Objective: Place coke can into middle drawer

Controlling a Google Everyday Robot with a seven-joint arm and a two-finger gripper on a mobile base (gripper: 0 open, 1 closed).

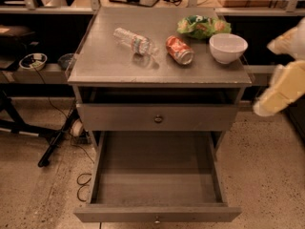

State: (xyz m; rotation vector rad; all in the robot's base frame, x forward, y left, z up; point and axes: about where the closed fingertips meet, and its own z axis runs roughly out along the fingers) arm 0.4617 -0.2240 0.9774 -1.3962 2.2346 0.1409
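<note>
The coke can [179, 50] lies on its side on the grey cabinet top [109, 66], right of centre, between a clear water bottle [136, 42] and a white bowl [228, 47]. The middle drawer [155, 213] is the lower knobbed one. It is pulled fully open toward me and is empty inside. The knobbed drawer above it [158, 119] is shut. My gripper [279, 95] shows as a blurred cream shape at the right edge. It is off the cabinet's right side, well above the top, and well apart from the can.
A green snack bag [202, 26] lies at the back right of the top, behind the can and bowl. An open slot sits under the top. Cables and a stand leg [57, 142] lie on the speckled floor to the left. Dark shelving runs behind.
</note>
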